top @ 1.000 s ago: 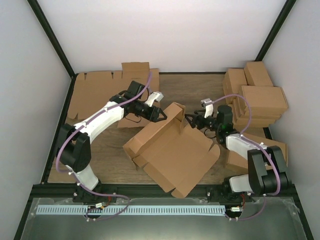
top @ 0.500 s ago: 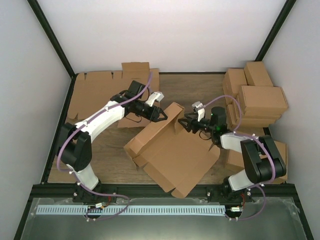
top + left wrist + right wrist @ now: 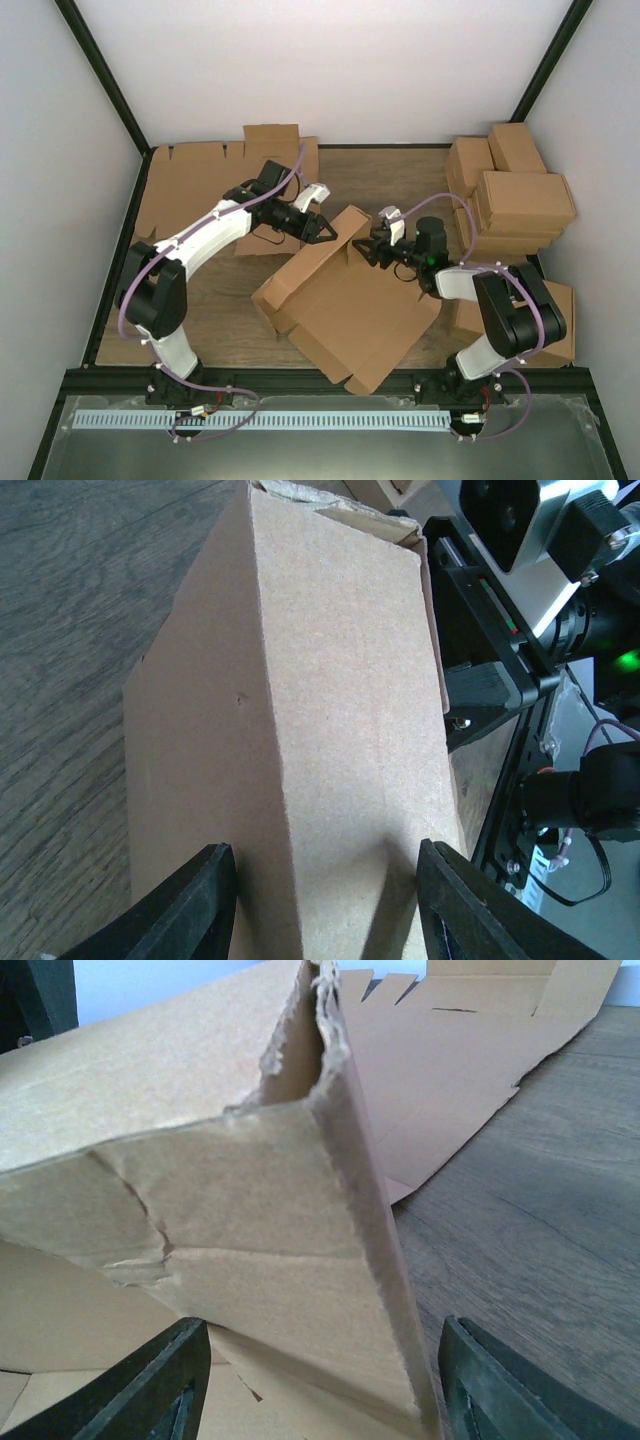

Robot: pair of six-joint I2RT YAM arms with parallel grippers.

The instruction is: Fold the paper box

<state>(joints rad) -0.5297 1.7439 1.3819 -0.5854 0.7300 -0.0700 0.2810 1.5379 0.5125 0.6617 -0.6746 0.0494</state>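
The paper box (image 3: 365, 315) lies half-formed in the middle of the table, its flat lid panel toward the near edge and one long wall raised at the back. My left gripper (image 3: 328, 232) points at that wall's outer face (image 3: 330, 710), jaws open, the fingers (image 3: 190, 905) over the cardboard, not around it. My right gripper (image 3: 368, 248) comes from the other side. Its open jaws (image 3: 325, 1390) straddle the wall's ragged end (image 3: 300, 1240), and a small gap shows beside the right finger (image 3: 510, 1390).
Flat notched cardboard sheets (image 3: 200, 180) lie stacked at the back left, also visible as sheets (image 3: 470, 1050) behind the box. Several closed cartons (image 3: 515, 195) are piled at the right, one carton (image 3: 555, 310) close to the right arm's base. Black frame posts edge the table.
My right arm has reached left until its jaws stand around the end of the raised wall, and they have narrowed a little. The box has shifted slightly right. The left arm has barely moved.
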